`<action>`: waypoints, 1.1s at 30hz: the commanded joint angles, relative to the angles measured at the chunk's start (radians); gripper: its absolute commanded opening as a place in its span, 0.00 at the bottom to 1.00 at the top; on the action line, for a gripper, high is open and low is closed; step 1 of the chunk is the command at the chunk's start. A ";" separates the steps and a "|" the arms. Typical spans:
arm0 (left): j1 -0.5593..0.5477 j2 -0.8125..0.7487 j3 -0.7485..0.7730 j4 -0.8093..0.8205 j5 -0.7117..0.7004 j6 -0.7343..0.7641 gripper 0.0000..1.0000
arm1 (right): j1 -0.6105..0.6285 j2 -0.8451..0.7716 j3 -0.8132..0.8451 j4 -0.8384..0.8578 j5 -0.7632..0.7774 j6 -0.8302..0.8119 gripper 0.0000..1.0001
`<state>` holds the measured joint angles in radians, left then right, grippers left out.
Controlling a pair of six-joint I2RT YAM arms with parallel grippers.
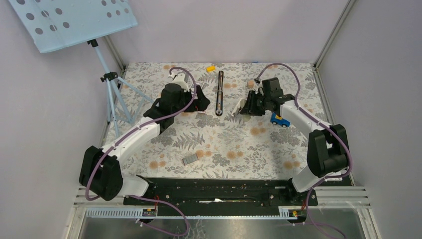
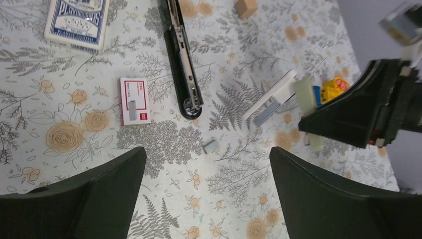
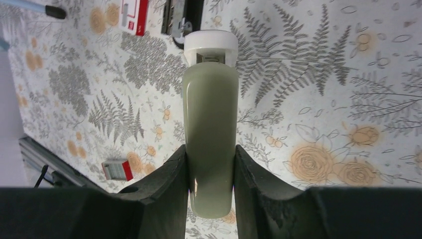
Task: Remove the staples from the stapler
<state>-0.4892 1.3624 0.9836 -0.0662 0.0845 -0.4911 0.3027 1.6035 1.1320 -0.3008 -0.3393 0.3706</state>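
The slim black stapler (image 1: 220, 92) lies opened flat at the table's back middle, with its silver rail showing in the left wrist view (image 2: 183, 74). Its end shows in the right wrist view (image 3: 181, 17). A small silver-grey block of staples (image 2: 210, 146) lies on the cloth just in front of it. My left gripper (image 1: 201, 103) is open and empty (image 2: 206, 154), hovering left of the stapler. My right gripper (image 1: 247, 107) is shut (image 3: 210, 149) on a pale green and white stapler (image 3: 210, 114), held right of the black one. A silver strip (image 2: 266, 112) shows under its white part.
A red-and-white staple box (image 2: 134, 101) lies left of the black stapler, and another open box (image 1: 190, 159) lies nearer the front. A blue card box (image 2: 77, 22), a wooden block (image 1: 251, 83), a blue toy car (image 1: 279, 120) and a yellow piece (image 1: 211, 68) lie around. A music stand (image 1: 74, 20) stands at the left.
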 commanded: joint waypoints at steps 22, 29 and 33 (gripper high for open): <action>-0.050 -0.072 -0.207 0.469 0.197 0.335 0.98 | 0.004 -0.129 -0.089 0.238 -0.486 -0.056 0.00; -0.084 -0.027 -0.198 0.457 0.189 0.402 0.81 | 0.004 -0.143 -0.121 0.331 -0.540 -0.024 0.00; -0.084 -0.004 -0.176 0.430 0.205 0.433 0.75 | 0.004 -0.146 -0.128 0.336 -0.569 -0.032 0.00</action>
<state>-0.5732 1.3361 0.7727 0.3286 0.2836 -0.1284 0.3031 1.5005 1.0107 -0.0414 -0.8303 0.3382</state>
